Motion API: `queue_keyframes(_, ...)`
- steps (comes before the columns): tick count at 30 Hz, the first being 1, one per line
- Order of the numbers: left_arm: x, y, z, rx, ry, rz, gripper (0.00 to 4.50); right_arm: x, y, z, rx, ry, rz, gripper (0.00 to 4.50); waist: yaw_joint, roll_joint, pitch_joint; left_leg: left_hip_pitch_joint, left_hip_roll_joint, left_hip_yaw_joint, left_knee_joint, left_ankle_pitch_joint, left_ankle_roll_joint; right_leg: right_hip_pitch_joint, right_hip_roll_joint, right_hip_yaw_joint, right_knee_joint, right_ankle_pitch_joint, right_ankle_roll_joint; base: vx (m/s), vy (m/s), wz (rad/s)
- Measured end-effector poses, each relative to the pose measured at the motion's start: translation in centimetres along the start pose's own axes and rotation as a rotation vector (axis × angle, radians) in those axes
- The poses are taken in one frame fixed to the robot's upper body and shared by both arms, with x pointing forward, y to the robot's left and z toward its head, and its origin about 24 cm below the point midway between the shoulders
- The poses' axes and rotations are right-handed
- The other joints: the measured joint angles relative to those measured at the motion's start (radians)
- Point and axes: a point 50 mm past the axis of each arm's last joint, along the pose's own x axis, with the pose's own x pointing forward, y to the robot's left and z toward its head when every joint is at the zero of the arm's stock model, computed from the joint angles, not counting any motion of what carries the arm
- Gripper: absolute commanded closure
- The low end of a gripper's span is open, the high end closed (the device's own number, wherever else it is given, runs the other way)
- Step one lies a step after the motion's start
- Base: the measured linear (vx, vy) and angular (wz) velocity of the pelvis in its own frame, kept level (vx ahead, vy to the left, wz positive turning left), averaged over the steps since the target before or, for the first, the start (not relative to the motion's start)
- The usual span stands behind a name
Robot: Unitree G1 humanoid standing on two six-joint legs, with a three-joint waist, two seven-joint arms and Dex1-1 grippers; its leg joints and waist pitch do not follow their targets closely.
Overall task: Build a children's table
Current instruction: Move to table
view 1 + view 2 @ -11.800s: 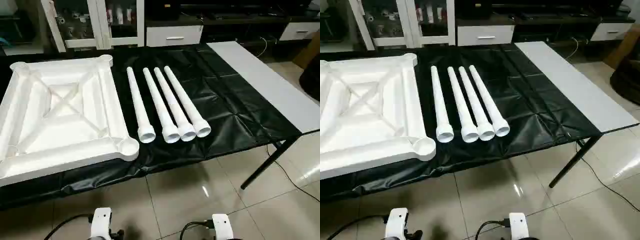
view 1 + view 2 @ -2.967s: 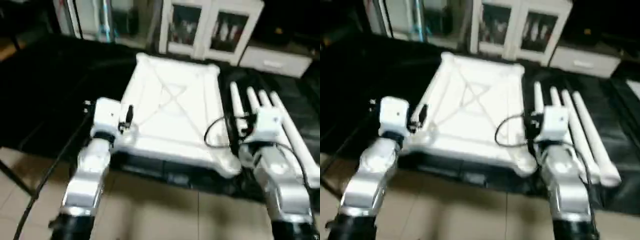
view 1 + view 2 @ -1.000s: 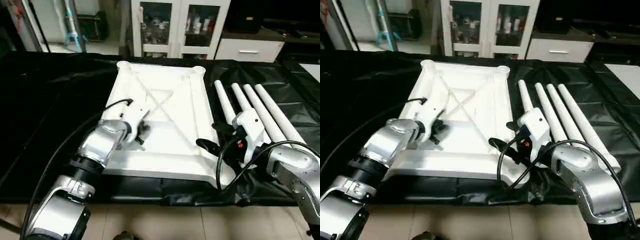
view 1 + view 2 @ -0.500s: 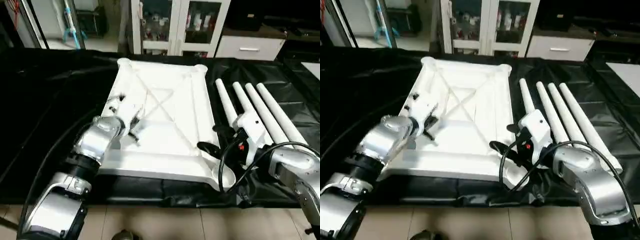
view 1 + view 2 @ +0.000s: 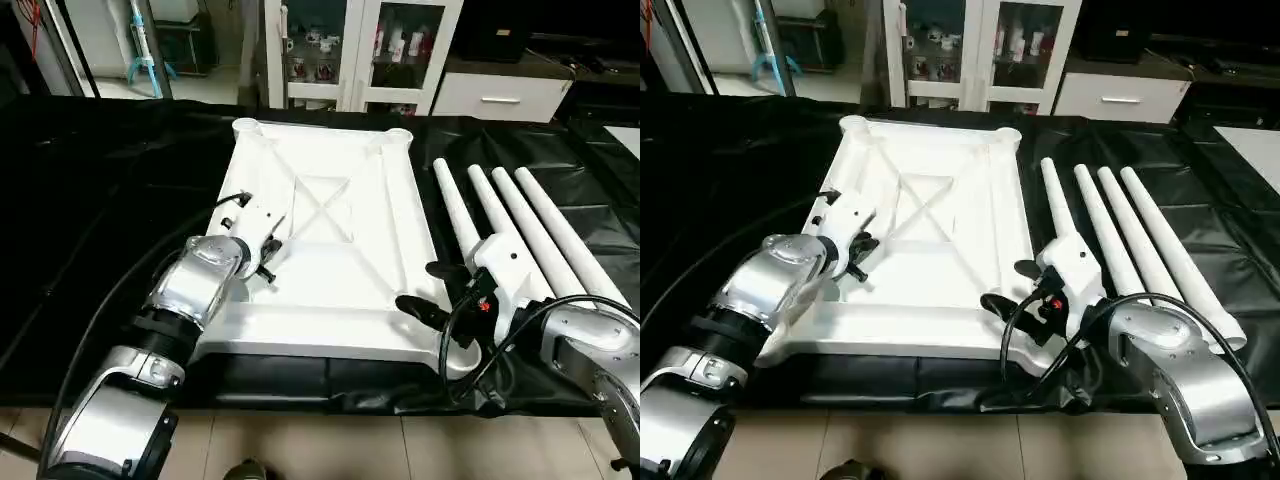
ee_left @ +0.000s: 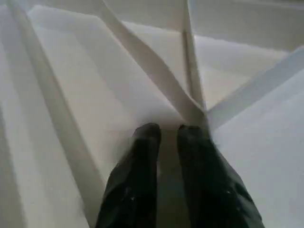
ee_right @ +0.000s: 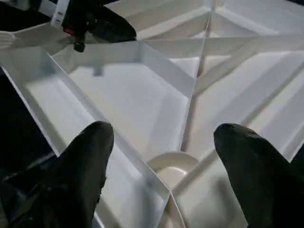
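So the tabletop lies upside down on the black cloth so its corner holes face up for the legs (lined up beside it), while the left gripper hovers nearly closed and empty over a rib and the right gripper spreads wide above a near corner hole.

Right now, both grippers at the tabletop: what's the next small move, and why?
Probably turn the tabletop with the left gripper while the right gripper stays open: its open fingers straddle the rim wall by a corner socket. The left gripper sits over the ribs, fingers nearly together around nothing. The four legs lie untouched beside the tabletop.
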Motion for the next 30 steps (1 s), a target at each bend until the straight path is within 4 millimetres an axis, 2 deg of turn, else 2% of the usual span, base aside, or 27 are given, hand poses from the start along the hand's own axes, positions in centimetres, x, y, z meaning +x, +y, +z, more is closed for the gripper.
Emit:
queue_keyframes(10,-0.1,-0.5,0.3,-0.072,0.006,-0.047,2.48,-0.2,0.0,0.1,-0.009,0.006,0.002,0.81,-0.001,-0.002,0.001,0.0,0.0,0.001,0.0,0.0,0.0,0.0,0.0,0.0,0.0,0.0,0.0,0.0,0.0,0.0)
queue_keyframes(12,-0.1,-0.5,0.3,-0.078,0.009,-0.047,2.44,-0.2,0.0,0.1,-0.01,0.007,0.002,0.81,-0.001,-0.002,0.001,0.0,0.0,0.001,0.0,0.0,0.0,0.0,0.0,0.0,0.0,0.0,0.0,0.0,0.0,0.0)
queue_keyframes(14,-0.2,-0.5,0.3,-0.095,0.01,-0.051,2.14,-0.3,-0.1,0.1,-0.014,0.011,-0.001,0.81,-0.001,-0.002,0.001,0.0,0.0,0.001,0.0,0.0,0.0,0.0,0.0,0.0,0.0,0.0,0.0,0.0,0.0,0.0)
queue_keyframes(18,-0.3,-0.4,0.4,-0.149,0.005,-0.062,1.96,-0.3,-0.1,0.1,-0.014,0.013,-0.003,0.81,0.0,-0.002,0.001,0.0,0.0,0.001,0.0,0.0,0.001,-0.001,0.0,0.0,0.0,0.0,0.0,0.0,0.0,0.0)
queue_keyframes(22,-0.4,-0.5,0.6,-0.167,0.003,-0.063,1.51,-0.4,-0.2,0.1,-0.016,0.018,-0.005,0.81,0.0,-0.002,0.001,0.0,0.0,0.002,0.0,0.0,0.002,-0.001,0.0,0.0,0.0,0.0,0.0,0.0,0.0,0.0)
queue_keyframes(24,-0.5,-0.7,0.8,-0.198,0.0,-0.079,1.51,-0.4,-0.2,0.0,-0.016,0.019,-0.005,0.81,0.0,-0.002,0.001,0.0,0.0,0.002,0.0,0.0,0.002,-0.001,0.0,0.0,0.0,0.0,0.0,0.0,0.0,0.0)
queue_keyframes(28,-0.7,-1.2,1.4,-0.237,-0.023,-0.13,1.07,-0.5,-0.2,-0.1,-0.016,0.025,-0.006,0.81,0.002,-0.003,0.001,0.0,0.0,0.004,0.0,0.0,0.002,-0.001,-0.001,0.001,0.0,0.0,0.0,0.0,0.0,0.0)
queue_keyframes(30,-0.7,-1.6,1.6,-0.232,-0.02,-0.151,1.07,-0.5,-0.2,-0.2,-0.014,0.028,-0.006,0.81,0.0,-0.003,0.001,0.0,0.0,0.004,0.0,0.0,0.003,-0.001,-0.001,0.001,0.0,0.0,0.0,0.0,0.0,0.0)
